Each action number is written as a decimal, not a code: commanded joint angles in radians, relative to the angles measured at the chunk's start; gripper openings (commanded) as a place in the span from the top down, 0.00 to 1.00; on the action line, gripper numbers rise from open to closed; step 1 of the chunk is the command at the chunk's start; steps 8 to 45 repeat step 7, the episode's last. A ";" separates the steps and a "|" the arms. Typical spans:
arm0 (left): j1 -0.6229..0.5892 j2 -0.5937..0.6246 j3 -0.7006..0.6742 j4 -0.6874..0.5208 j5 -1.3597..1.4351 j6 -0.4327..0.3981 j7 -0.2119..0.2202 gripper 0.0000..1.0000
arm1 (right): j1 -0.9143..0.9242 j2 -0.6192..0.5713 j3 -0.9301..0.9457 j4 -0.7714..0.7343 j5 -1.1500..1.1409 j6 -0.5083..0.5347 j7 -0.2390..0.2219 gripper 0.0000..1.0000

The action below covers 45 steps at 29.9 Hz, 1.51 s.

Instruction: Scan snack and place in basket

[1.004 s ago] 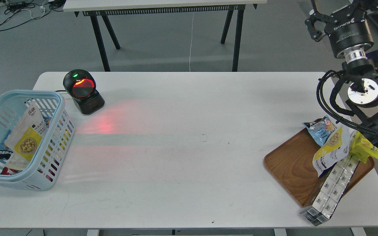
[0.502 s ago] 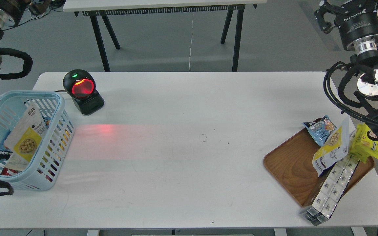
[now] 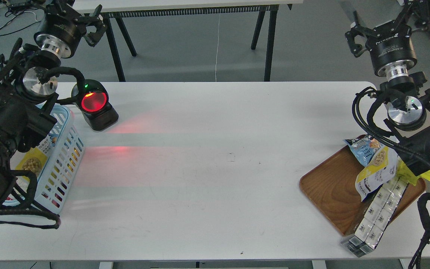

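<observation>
Snack packs lie on a wooden tray point(image 3: 327, 186) at the table's right: a blue bag point(image 3: 364, 149), a yellow-and-white bag point(image 3: 376, 172), a yellow pack point(image 3: 414, 175) partly behind my right arm, and a long pack of white cartons point(image 3: 375, 216) hanging over the tray's front edge. The light blue basket point(image 3: 67, 149) at the left holds a yellow-and-white bag point(image 3: 32, 164), and my left arm covers most of it. The black scanner point(image 3: 93, 104) glows red at the back left. My left gripper point(image 3: 80, 15) is open and empty, raised behind the scanner. My right gripper point(image 3: 377, 24) is open and empty, raised behind the tray.
The scanner throws red light across the white table point(image 3: 215, 186). A second table with black legs point(image 3: 267, 41) stands behind. Cables lie on the floor at the far left. My arms' black cable loops hang beside the basket and the tray.
My left arm has come into view and swung right, now covering most of the basket. My right gripper has shifted left and slightly down. The snacks have not moved.
</observation>
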 commanded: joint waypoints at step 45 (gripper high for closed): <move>0.004 -0.031 -0.002 0.000 -0.037 0.000 -0.045 0.00 | -0.001 -0.009 -0.002 -0.002 -0.002 0.000 -0.006 0.01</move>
